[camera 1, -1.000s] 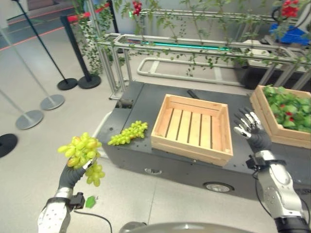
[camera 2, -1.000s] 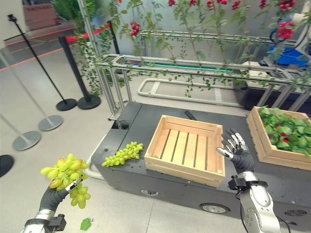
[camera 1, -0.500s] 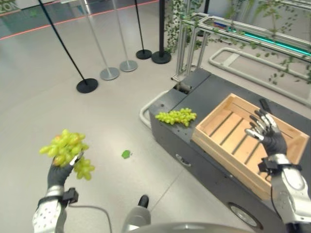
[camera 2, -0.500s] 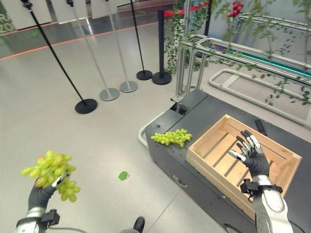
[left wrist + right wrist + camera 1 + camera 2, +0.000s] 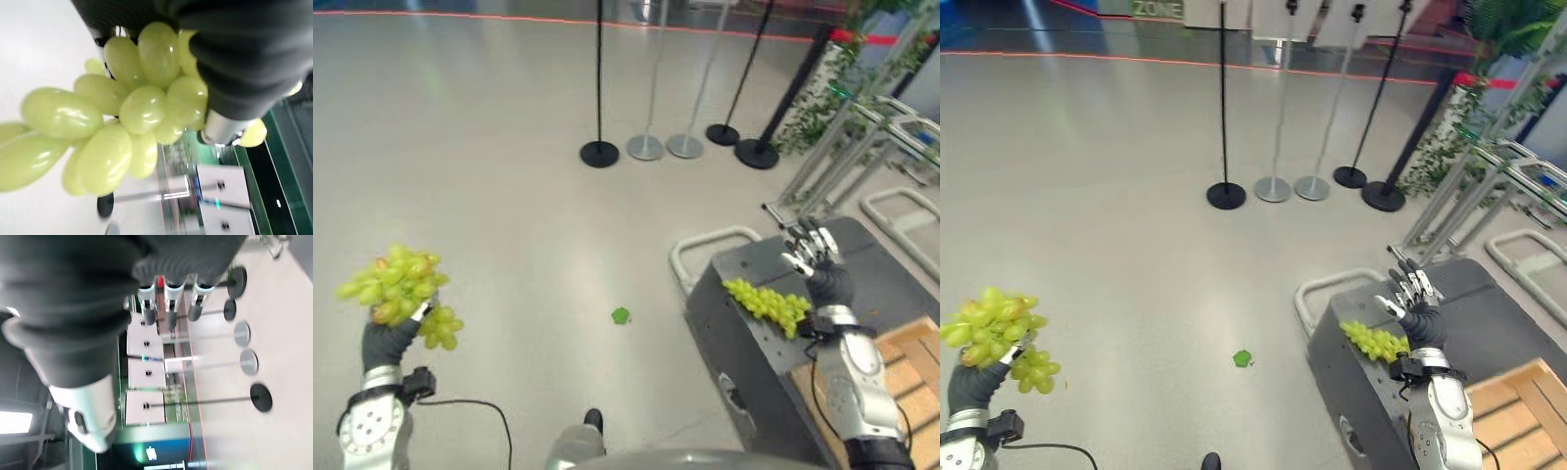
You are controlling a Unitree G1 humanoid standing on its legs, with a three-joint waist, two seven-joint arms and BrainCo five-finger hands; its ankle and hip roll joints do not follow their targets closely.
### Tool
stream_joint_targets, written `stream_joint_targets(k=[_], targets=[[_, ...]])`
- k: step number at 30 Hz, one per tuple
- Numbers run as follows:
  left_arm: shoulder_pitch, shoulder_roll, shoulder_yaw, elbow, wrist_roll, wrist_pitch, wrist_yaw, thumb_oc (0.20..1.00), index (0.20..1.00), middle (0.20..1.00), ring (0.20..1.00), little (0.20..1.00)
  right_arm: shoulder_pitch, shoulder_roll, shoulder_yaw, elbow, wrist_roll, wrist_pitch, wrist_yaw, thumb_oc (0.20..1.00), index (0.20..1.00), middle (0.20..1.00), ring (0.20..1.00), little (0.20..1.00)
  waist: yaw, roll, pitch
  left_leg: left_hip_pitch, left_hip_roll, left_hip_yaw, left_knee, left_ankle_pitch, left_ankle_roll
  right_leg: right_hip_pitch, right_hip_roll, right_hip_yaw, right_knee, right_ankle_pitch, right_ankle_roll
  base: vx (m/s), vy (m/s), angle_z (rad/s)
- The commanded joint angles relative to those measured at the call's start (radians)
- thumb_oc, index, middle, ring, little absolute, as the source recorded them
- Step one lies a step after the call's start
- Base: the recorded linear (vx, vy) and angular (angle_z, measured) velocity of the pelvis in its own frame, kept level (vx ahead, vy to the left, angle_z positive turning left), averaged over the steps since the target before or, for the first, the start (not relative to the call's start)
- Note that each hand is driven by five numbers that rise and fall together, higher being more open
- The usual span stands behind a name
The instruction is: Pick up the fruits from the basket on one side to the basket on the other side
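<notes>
My left hand (image 5: pixel 389 342) is raised at the lower left, shut on a bunch of green grapes (image 5: pixel 393 287) held over the bare floor; the left wrist view has the same grapes (image 5: pixel 122 122) pressed against the palm. A second bunch of green grapes (image 5: pixel 767 300) lies on the top of the dark grey cart (image 5: pixel 881 284), near its corner. My right hand (image 5: pixel 816 262) is held up open well above and behind that bunch, fingers straight, touching nothing. A corner of the wooden crate (image 5: pixel 911 377) shows at the lower right on the cart.
Several stanchion posts with round bases (image 5: pixel 599 153) stand across the floor beyond. A small green leaf (image 5: pixel 621 315) lies on the floor beside the cart. A white tube bumper (image 5: pixel 710 242) curves off the cart's end. Metal frames with vines (image 5: pixel 847 127) stand at the right.
The whole picture has swung to the left, so the cart and crate now sit at the right edge. My left hand still holds the grapes; the right hand stays open.
</notes>
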Motion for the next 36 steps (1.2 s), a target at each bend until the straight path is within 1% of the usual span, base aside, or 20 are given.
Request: stream_joint_targets(k=[1, 3, 4, 7, 9, 10, 11, 12, 13, 17, 19, 20, 21, 22, 24, 25, 27, 29, 30, 36], targets=[[-0.055, 0.058, 0.063, -0.135, 0.051, -0.101, 0.039, 0.200, 0.200, 0.200, 0.200, 0.200, -0.097, -0.031, -0.002, 0.042, 0.004, -0.071, -0.023, 1.000, 1.000, 1.000, 1.000, 1.000, 0.048, 0.032, 0.001, 0.038, 0.044, -0.001, -0.006, -0.036, -0.094, -0.059, -0.029, 0.082, -0.182, 0.306, 0.098, 0.03, 0.324, 0.21], [-0.055, 0.051, 0.069, -0.147, 0.043, -0.108, 0.049, 0.200, 0.200, 0.200, 0.200, 0.200, -0.125, -0.028, 0.027, 0.048, -0.012, -0.066, -0.028, 1.000, 1.000, 1.000, 1.000, 1.000, 0.066, 0.075, 0.006, 0.046, 0.035, -0.060, -0.008, -0.043, -0.085, -0.116, -0.049, 0.214, -0.220, 0.331, 0.098, 0.08, 0.306, 0.45], [-0.073, 0.061, 0.053, -0.140, 0.041, -0.106, 0.054, 0.200, 0.200, 0.200, 0.200, 0.200, -0.104, -0.027, 0.018, 0.035, -0.014, -0.066, -0.027, 1.000, 1.000, 1.000, 1.000, 1.000, 0.034, 0.074, 0.008, 0.038, 0.002, -0.106, 0.006, -0.042, -0.064, -0.121, -0.033, 0.360, -0.234, 0.299, 0.098, 0.06, 0.192, 0.41], [-0.079, 0.046, 0.046, -0.137, 0.036, -0.107, 0.054, 0.200, 0.200, 0.200, 0.200, 0.200, -0.097, -0.034, 0.025, 0.028, -0.011, -0.064, -0.012, 1.000, 1.000, 1.000, 1.000, 1.000, 0.025, 0.075, -0.005, 0.055, -0.027, -0.140, -0.005, -0.061, -0.051, -0.107, 0.004, 0.360, -0.218, 0.244, 0.096, 0.15, 0.302, 1.00], [-0.077, 0.026, 0.044, -0.142, 0.047, -0.105, 0.057, 0.200, 0.200, 0.200, 0.200, 0.200, -0.084, -0.040, 0.020, 0.029, -0.004, -0.068, 0.003, 1.000, 1.000, 1.000, 1.000, 1.000, 0.000, 0.058, -0.005, 0.102, -0.086, -0.184, -0.043, -0.062, -0.030, -0.187, 0.121, 0.370, -0.173, 0.161, 0.063, 0.34, 0.336, 0.77], [-0.123, 0.027, 0.009, -0.114, 0.059, -0.095, 0.067, 0.200, 0.200, 0.200, 0.200, 0.200, -0.062, -0.043, 0.024, 0.023, 0.013, -0.072, 0.021, 1.000, 1.000, 1.000, 1.000, 1.000, -0.062, 0.040, -0.004, 0.136, -0.133, -0.257, -0.061, -0.060, -0.019, -0.282, 0.260, 0.479, -0.112, 0.101, 0.048, 0.50, 0.307, 1.14], [-0.141, 0.023, -0.018, -0.099, 0.053, -0.092, 0.063, 0.200, 0.200, 0.200, 0.200, 0.200, -0.051, -0.049, 0.030, 0.039, 0.024, -0.077, 0.031, 1.000, 1.000, 1.000, 1.000, 1.000, -0.097, 0.026, -0.015, 0.154, -0.156, -0.316, -0.067, -0.064, -0.022, -0.302, 0.320, 0.560, -0.130, 0.080, 0.041, 0.41, 0.203, 1.59], [-0.141, 0.023, -0.018, -0.098, 0.053, -0.093, 0.064, 0.200, 0.200, 0.200, 0.200, 0.200, -0.051, -0.050, 0.030, 0.041, 0.025, -0.078, 0.032, 1.000, 1.000, 1.000, 1.000, 1.000, -0.102, 0.025, -0.016, 0.152, -0.158, -0.320, -0.069, -0.059, -0.022, -0.302, 0.318, 0.555, -0.133, 0.082, 0.040, 0.40, 0.082, 1.95], [-0.151, 0.003, -0.062, -0.097, 0.038, -0.087, 0.043, 0.200, 0.200, 0.200, 0.200, 0.200, -0.028, -0.070, 0.026, 0.051, 0.031, -0.086, 0.033, 1.000, 1.000, 1.000, 1.000, 1.000, -0.141, 0.027, -0.021, 0.185, -0.185, -0.444, -0.069, -0.068, -0.019, -0.332, 0.409, 0.682, -0.149, 0.052, -0.005, 0.23, 0.037, 2.64], [-0.152, -0.037, -0.100, -0.110, 0.004, -0.093, 0.013, 0.200, 0.200, 0.200, 0.200, 0.200, -0.008, -0.099, 0.013, 0.044, 0.022, -0.081, 0.031, 1.000, 1.000, 1.000, 1.000, 1.000, -0.162, 0.035, -0.038, 0.206, -0.180, -0.598, -0.043, -0.088, -0.022, -0.314, 0.383, 0.750, -0.190, 0.055, -0.044, 0.32, -0.128, 2.41], [-0.168, -0.059, -0.140, -0.074, -0.045, -0.099, -0.005, 0.200, 0.200, 0.200, 0.200, 0.200, -0.020, -0.127, 0.023, 0.041, 0.027, -0.079, 0.043, 1.000, 1.000, 1.000, 1.000, 1.000, -0.125, 0.078, -0.033, 0.188, -0.122, -0.657, -0.006, -0.096, -0.073, -0.272, 0.295, 0.733, -0.200, 0.069, -0.033, 0.27, -0.311, 1.36], [-0.169, -0.059, -0.141, -0.073, -0.046, -0.100, -0.006, 0.200, 0.200, 0.200, 0.200, 0.200, -0.021, -0.128, 0.022, 0.042, 0.027, -0.080, 0.043, 1.000, 1.000, 1.000, 1.000, 1.000, -0.130, 0.076, -0.034, 0.184, -0.127, -0.662, -0.006, -0.091, -0.073, -0.274, 0.290, 0.728, -0.201, 0.072, -0.032, 0.25, -0.389, 1.46], [-0.173, -0.069, -0.163, -0.058, -0.088, -0.101, -0.021, 0.200, 0.200, 0.200, 0.200, 0.200, -0.038, -0.144, 0.024, 0.051, 0.007, -0.082, 0.026, 1.000, 1.000, 1.000, 1.000, 1.000, -0.083, 0.088, -0.021, 0.175, -0.082, -0.675, -0.030, -0.067, -0.111, -0.227, 0.253, 0.654, -0.207, 0.070, -0.028, 0.09, -0.176, 1.49], [-0.175, -0.069, -0.164, -0.058, -0.089, -0.101, -0.022, 0.200, 0.200, 0.200, 0.200, 0.200, -0.040, -0.145, 0.022, 0.052, 0.007, -0.082, 0.026, 1.000, 1.000, 1.000, 1.000, 1.000, -0.092, 0.084, -0.020, 0.173, -0.088, -0.685, -0.036, -0.055, -0.111, -0.226, 0.245, 0.645, -0.210, 0.075, -0.026, 0.16, -0.273, 1.95], [-0.188, -0.065, -0.208, -0.065, -0.080, -0.094, -0.023, 0.200, 0.200, 0.200, 0.200, 0.200, -0.022, -0.172, -0.019, 0.058, -0.021, -0.093, -0.008, 1.000, 1.000, 1.000, 1.000, 1.000, -0.057, 0.106, -0.016, 0.130, -0.016, -0.646, -0.112, 0.031, -0.156, -0.135, 0.201, 0.485, -0.224, 0.052, -0.012, 0.11, -0.158, 1.55], [-0.188, -0.066, -0.209, -0.065, -0.079, -0.094, -0.022, 0.200, 0.200, 0.200, 0.200, 0.200, -0.021, -0.173, -0.020, 0.057, -0.022, -0.093, -0.009, 1.000, 1.000, 1.000, 1.000, 1.000, -0.064, 0.108, -0.015, 0.132, -0.016, -0.654, -0.116, 0.034, -0.157, -0.131, 0.202, 0.476, -0.226, 0.051, -0.012, 0.09, -0.084, 2.04], [-0.199, -0.056, -0.227, -0.073, -0.053, -0.089, -0.015, 0.200, 0.200, 0.200, 0.200, 0.200, -0.001, -0.203, -0.039, 0.051, -0.067, -0.096, -0.027, 1.000, 1.000, 1.000, 1.000, 1.000, -0.098, 0.108, -0.005, 0.071, 0.022, -0.463, -0.123, 0.077, -0.152, -0.061, 0.167, 0.370, -0.217, 0.039, 0.000, 0.13, -0.088, 2.95], [-0.196, -0.058, -0.226, -0.071, -0.048, -0.089, -0.011, 0.200, 0.200, 0.200, 0.200, 0.200, -0.001, -0.202, -0.039, 0.051, -0.079, -0.096, -0.034, 1.000, 1.000, 1.000, 1.000, 1.000, -0.107, 0.105, -0.002, 0.071, 0.029, -0.413, -0.110, 0.062, -0.144, -0.042, 0.158, 0.337, -0.215, 0.034, -0.003, 0.08, -0.065, 1.85], [-0.180, -0.056, -0.208, -0.066, -0.032, -0.093, -0.006, 0.200, 0.200, 0.200, 0.200, 0.200, -0.001, -0.204, -0.030, 0.063, -0.108, -0.090, -0.032, 1.000, 1.000, 1.000, 1.000, 1.000, -0.105, 0.094, -0.009, 0.087, 0.056, -0.329, -0.066, 0.007, -0.142, -0.017, 0.148, 0.315, -0.206, 0.015, -0.004, 0.01, 0.004, 1.31], [-0.147, -0.054, -0.174, -0.067, 0.002, -0.091, 0.003, 0.200, 0.200, 0.200, 0.200, 0.200, -0.005, -0.188, -0.022, 0.082, -0.119, -0.085, -0.024, 1.000, 1.000, 1.000, 1.000, 1.000, -0.086, 0.083, -0.036, 0.100, 0.139, -0.205, -0.096, 0.043, -0.158, 0.005, 0.123, 0.230, -0.195, 0.019, 0.005, 0.04, 0.075, 0.97]])
